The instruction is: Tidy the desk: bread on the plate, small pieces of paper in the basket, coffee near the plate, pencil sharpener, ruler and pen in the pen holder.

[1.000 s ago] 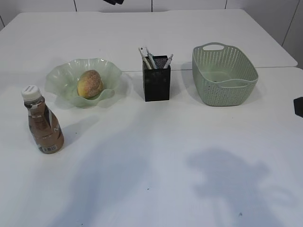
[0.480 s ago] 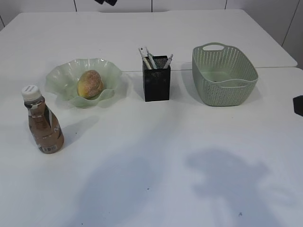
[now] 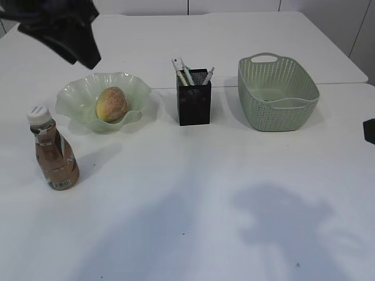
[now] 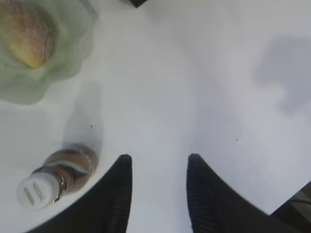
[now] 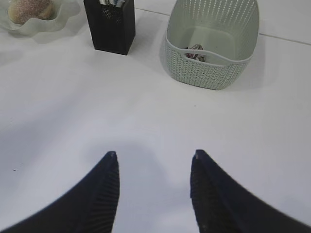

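Observation:
The bread (image 3: 111, 103) lies on the wavy green plate (image 3: 73, 92). The coffee bottle (image 3: 54, 155) stands upright just in front of the plate's left side. Pens (image 3: 183, 72) stick out of the black pen holder (image 3: 194, 105). Small pieces of paper (image 5: 194, 52) lie inside the green basket (image 5: 214, 73). The ruler and pencil sharpener are hidden. My left gripper (image 4: 160, 157) hangs open and empty over bare table, with the coffee bottle (image 4: 53, 177) to its left. My right gripper (image 5: 155, 154) is open and empty in front of the basket.
The left arm (image 3: 61, 29) shows as a dark blur at the top left, above the plate. A dark bit of the right arm (image 3: 369, 131) sits at the right edge. The basket (image 3: 275, 114) stands right of the pen holder. A table seam runs behind the objects.
The left arm has swung into the exterior view at the top left, from a small bit at the top edge. The objects on the table have not moved.

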Controlling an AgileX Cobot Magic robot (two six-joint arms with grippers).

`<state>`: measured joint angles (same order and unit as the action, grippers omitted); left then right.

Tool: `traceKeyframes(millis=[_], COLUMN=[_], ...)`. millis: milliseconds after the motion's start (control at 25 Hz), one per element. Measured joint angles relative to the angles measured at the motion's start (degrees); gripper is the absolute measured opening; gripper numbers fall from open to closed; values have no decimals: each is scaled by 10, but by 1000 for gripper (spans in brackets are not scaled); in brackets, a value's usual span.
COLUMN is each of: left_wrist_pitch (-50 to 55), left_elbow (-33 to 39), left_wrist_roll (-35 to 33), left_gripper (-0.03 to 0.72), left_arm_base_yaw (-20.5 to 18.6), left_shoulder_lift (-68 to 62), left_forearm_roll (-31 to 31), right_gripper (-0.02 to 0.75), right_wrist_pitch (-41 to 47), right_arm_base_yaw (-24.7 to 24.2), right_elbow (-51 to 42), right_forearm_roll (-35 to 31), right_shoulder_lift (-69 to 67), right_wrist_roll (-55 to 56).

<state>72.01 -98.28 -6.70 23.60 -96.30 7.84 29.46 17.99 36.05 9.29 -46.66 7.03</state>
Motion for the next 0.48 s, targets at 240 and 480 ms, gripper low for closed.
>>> traceKeyframes(millis=[240, 480], left_wrist_pitch=[-2, -5], left_elbow=[99, 160], left_wrist_roll=[26, 43], left_gripper=[265, 265], left_arm_base_yaw=[0, 0], left_shoulder_lift=[63, 135], left_forearm_roll=[-34, -46], right_gripper=[386, 386], right_wrist_pitch=[6, 31], right_arm_base_yaw=[0, 0], right_elbow=[0, 0], right_forearm_roll=[1, 3], right_shoulder_lift=[0, 0], right_wrist_roll=[0, 0])
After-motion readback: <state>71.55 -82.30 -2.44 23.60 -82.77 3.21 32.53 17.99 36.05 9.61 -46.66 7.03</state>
